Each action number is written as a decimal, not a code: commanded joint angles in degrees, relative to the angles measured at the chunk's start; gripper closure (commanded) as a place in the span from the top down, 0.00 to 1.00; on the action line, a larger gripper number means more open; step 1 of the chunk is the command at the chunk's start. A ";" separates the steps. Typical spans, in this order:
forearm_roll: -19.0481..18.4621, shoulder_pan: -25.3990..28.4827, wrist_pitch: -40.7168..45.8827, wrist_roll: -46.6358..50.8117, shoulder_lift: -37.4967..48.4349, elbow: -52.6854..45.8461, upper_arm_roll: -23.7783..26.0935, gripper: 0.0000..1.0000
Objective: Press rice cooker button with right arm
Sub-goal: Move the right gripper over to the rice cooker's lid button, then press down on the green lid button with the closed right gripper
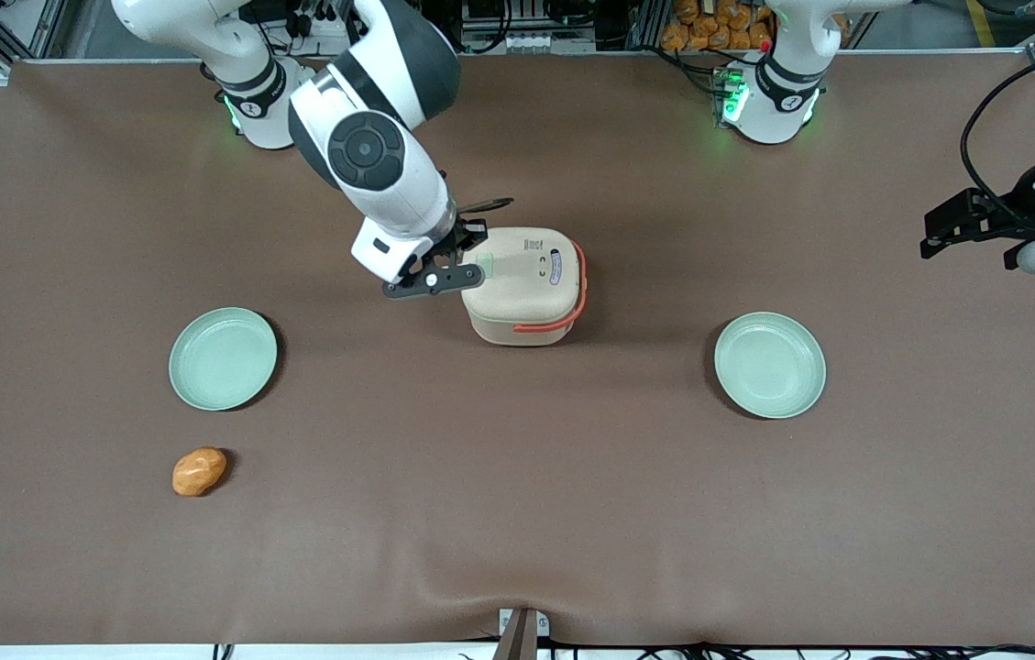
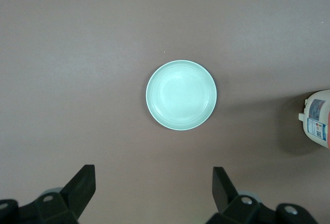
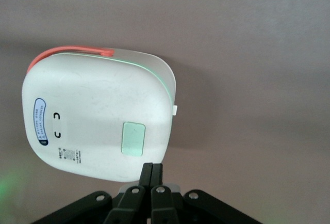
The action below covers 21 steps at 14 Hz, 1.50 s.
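The rice cooker [image 1: 524, 284] sat mid-table on brown cloth [image 1: 517, 513], lid shut. The gripper [image 3: 151, 176] (fingers pressed together) hovered beside its pale green button [image 3: 133, 138]. Two green plates [image 1: 223, 357] [image 1: 769, 364] flanked it; at eight o'clock lay an orange lump [image 1: 199, 471].

light: even, overhead | shadows: soft beside rice cooker [image 1: 524, 284] | focus: sharp | glare: none

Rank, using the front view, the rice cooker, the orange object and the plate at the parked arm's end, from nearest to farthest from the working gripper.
From the gripper, jaws shut:
1. Rice cooker, directly beside it.
2. Orange object, nearer the camera, toward the working arm's end.
3. Plate, toward the parked arm's end.
The last two are nearly equal.
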<state>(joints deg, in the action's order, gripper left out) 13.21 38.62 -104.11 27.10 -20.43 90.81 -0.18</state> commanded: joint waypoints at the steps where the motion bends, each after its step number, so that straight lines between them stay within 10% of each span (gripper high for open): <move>1: 2.17 0.84 -1.45 0.24 -1.62 -0.10 -0.35 0.00; 21: 5.25 3.21 -3.47 -0.03 -6.72 -0.28 -0.35 0.00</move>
<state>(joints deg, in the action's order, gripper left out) 17.27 40.82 -106.23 27.10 -26.22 90.81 -0.05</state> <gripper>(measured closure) 0.991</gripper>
